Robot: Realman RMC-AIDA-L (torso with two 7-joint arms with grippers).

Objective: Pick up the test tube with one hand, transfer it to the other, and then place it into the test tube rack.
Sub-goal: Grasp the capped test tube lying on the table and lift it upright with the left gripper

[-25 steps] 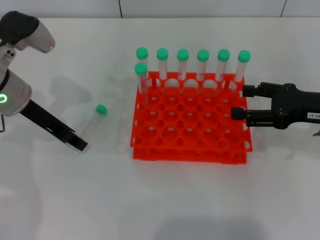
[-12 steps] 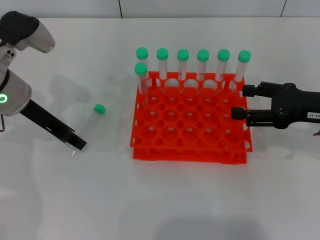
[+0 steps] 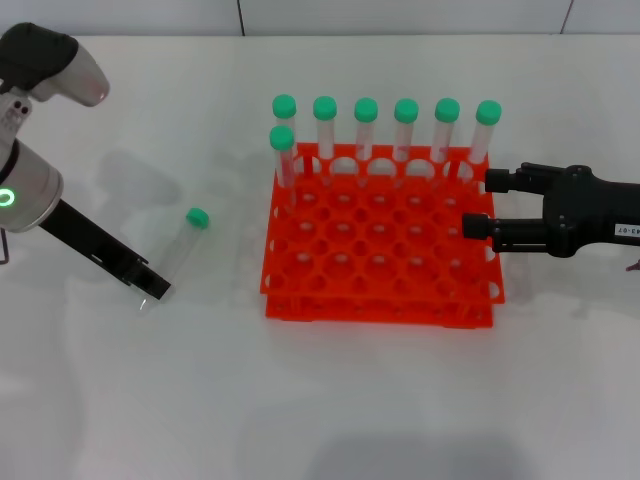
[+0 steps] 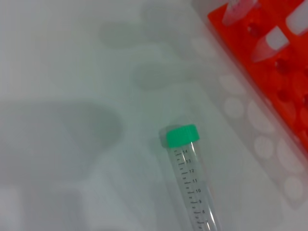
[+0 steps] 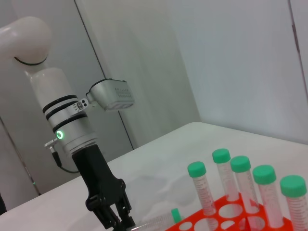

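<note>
The test tube (image 3: 178,250), clear with a green cap, slants up over the white table left of the orange-red test tube rack (image 3: 380,302). My left gripper (image 3: 155,289) is partly open at its lower end, cap pointing toward the rack. In the left wrist view the test tube (image 4: 192,187) runs out of the picture, with the rack (image 4: 284,82) at one corner. The right wrist view shows the left gripper (image 5: 115,219) low over the table with the tube (image 5: 154,222) beside it. My right gripper (image 3: 485,205), with a white label, stands open at the rack's right edge.
Several green-capped tubes (image 3: 406,130) stand upright in the rack's back row, and one more (image 3: 283,155) in the second row at its left. The table's back edge meets a grey wall (image 3: 400,15).
The tube's cap has shifted slightly left and tipped upward, and the left gripper has edged left with it. The right arm has not moved.
</note>
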